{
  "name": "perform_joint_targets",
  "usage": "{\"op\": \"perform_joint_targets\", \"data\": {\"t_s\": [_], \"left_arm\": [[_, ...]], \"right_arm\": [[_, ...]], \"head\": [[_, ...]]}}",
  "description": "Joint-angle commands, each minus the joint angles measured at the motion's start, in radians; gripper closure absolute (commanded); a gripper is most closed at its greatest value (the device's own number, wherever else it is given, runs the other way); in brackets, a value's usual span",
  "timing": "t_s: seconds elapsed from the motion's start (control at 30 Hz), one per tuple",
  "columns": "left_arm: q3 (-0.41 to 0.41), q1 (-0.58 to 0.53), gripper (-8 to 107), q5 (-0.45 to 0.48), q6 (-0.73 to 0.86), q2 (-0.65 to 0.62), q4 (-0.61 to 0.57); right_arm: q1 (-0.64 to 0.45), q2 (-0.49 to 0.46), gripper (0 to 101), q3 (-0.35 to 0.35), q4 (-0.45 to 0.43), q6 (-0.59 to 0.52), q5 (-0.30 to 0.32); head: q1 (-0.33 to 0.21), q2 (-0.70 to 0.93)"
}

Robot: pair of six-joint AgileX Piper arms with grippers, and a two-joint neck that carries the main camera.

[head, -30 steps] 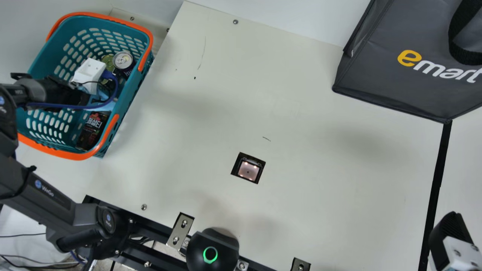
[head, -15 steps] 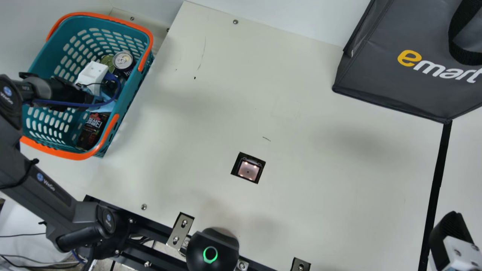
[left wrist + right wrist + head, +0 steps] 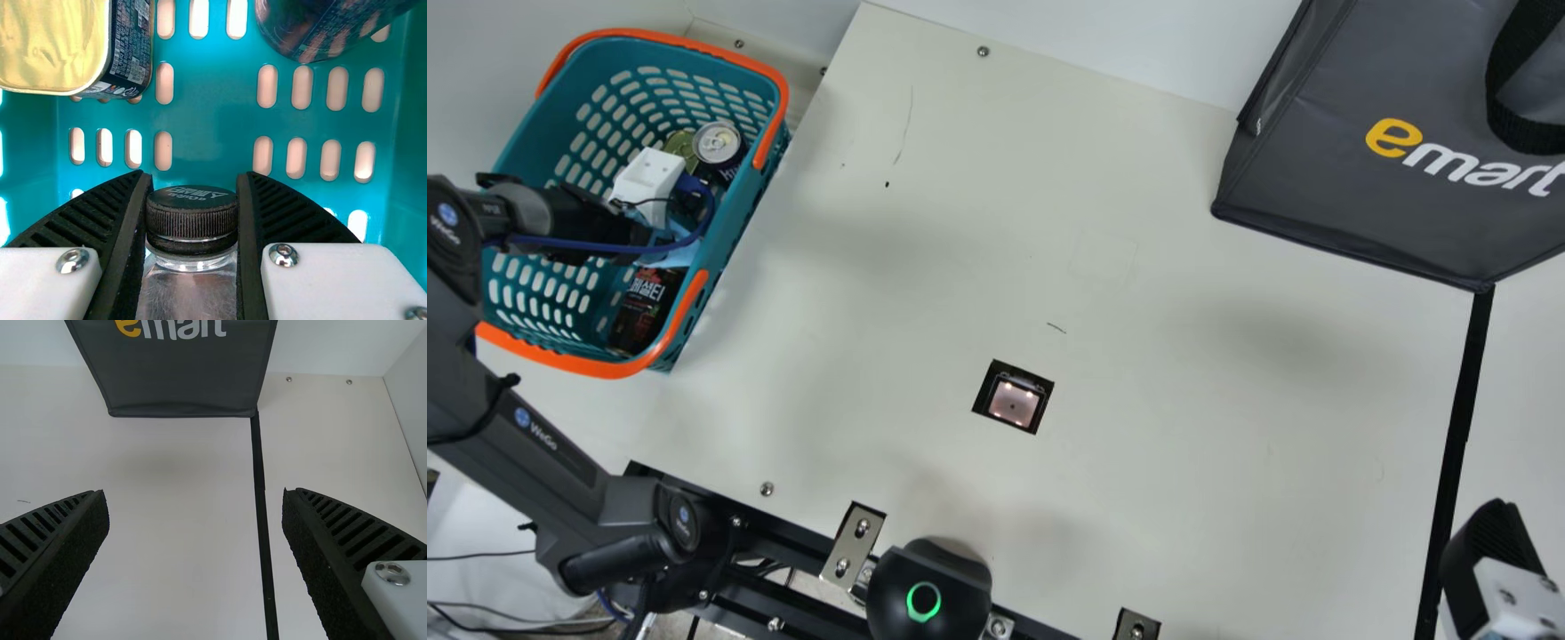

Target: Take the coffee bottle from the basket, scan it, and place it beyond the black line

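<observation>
Clasping the coffee bottle at its cap, the left fingers press snugly while the right fingers gape empty.

The basket was teal, edged in orange and patterned with rows of oval slots. The coffee bottle was clear, its cap black. The tabletop was cream, the line black, and the bag dark grey with yellow-and-white lettering.

The cream table carries a basket, grey bag and black line.
</observation>
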Motion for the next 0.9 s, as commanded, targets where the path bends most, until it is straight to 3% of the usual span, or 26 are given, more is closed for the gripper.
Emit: {"op": "perform_joint_targets", "data": {"t_s": [0.0,0.87], "left_arm": [[0.002,0.002,89,0.006,-0.001,-0.009,-0.004],[0.037,0.079,89,0.208,0.036,-0.296,-0.052]], "right_arm": [[0.0,0.0,10,0.0,0.0,0.0,0.0],[0.0,0.0,10,0.0,0.0,0.0,0.0]], "head": [[-0.027,0.002],[-0.027,0.002]]}}
